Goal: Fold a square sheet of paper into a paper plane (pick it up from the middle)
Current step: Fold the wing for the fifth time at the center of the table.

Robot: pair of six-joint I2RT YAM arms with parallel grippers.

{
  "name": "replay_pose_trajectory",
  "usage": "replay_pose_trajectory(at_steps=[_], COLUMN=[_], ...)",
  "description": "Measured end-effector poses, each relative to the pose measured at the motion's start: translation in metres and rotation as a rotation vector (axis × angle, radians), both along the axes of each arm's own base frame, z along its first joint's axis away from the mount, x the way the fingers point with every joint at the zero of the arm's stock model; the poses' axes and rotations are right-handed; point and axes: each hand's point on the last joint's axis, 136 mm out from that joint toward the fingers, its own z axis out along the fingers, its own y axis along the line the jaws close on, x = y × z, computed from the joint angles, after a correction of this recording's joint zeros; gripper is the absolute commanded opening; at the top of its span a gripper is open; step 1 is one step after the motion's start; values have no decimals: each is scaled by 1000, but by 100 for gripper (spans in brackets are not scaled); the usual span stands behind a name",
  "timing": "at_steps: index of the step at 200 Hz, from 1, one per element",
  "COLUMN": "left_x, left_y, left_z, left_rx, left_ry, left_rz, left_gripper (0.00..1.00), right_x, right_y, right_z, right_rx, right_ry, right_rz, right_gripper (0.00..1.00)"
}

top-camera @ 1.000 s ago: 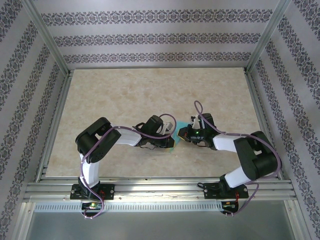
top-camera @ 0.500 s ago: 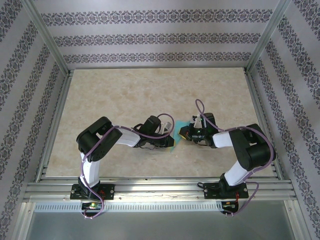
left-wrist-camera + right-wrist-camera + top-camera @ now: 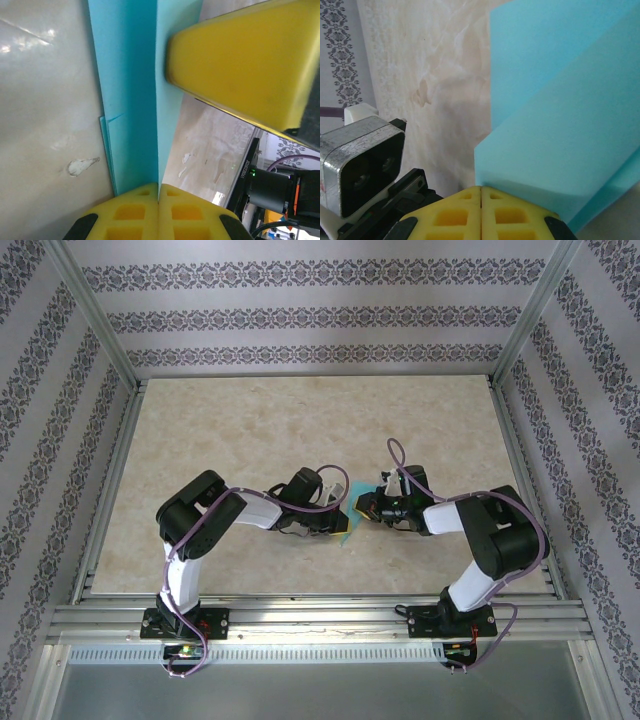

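- Evidently mid-fold: the square sheet of paper (image 3: 131,95) is already creased lengthwise, one panel in shade and one lit, with a second layer peeking out along its edge.
- Left jaws are clenched on the paper at the crease end. Right jaws are clenched on a doubled corner (image 3: 560,135) from the paper's opposite side.
- The right arm's yellow finger (image 3: 245,65) hangs just beside the sheet in the left wrist view, so the two grips are very close.
- From above the paper (image 3: 348,523) is mostly hidden by both wrists. How many folds are done I cannot tell, though it is probably well short of a dart.
- Next move, as I judge it: one grip anchors while the other swings its flap over the crease. It calls for slow, matched motion, since a thin sheet pulled from both ends could tear or slip.
- Room: bare desk (image 3: 250,430) stretches wide beyond the paper and to either side of it. The near rail (image 3: 320,612) sits closer, in front of the paper, so working away from it is the freer direction.
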Motion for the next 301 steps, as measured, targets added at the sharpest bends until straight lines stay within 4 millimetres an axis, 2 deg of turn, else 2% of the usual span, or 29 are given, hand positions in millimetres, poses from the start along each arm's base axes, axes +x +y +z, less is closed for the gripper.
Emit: replay_pose_trajectory(at_steps=[87,109,127,156,192,202,223,245,281,301], left_x=[0,-1,-1,-2,-9,-11,-13,-13,-15,-24], left_y=[0,0,1,2,7,8,10,10,11,15], left_z=[0,0,0,3,3,2,2,2,3,4], left_rx=[-4,-5,-6,-21,-34,-35,-36,-36,-36,-22], left_ry=[12,12,12,-12,-35,-34,-40,-42,-48,-32], left_rz=[-9,-10,-11,-14,-23,-24,-25,-27,-41,-71], left_gripper=[0,3,10,14,11,0,0,2,15,14], right_x=[1,2,2,1,2,2,2,2,2,2], right_y=[-5,-5,-5,-5,-4,-4,-3,-3,-3,-3], right_z=[-12,-13,-13,-13,-13,-14,-14,-14,-14,-14], right_rx=[-19,-19,-19,-20,-22,-21,-22,-25,-32,-34], right_ry=[26,26,25,27,34,38,45,46,45,46], right_rz=[-20,-19,-19,-19,-16,-13,-11,-5,1,4], right_gripper=[7,7,6,6,6,6,6,5,5,5])
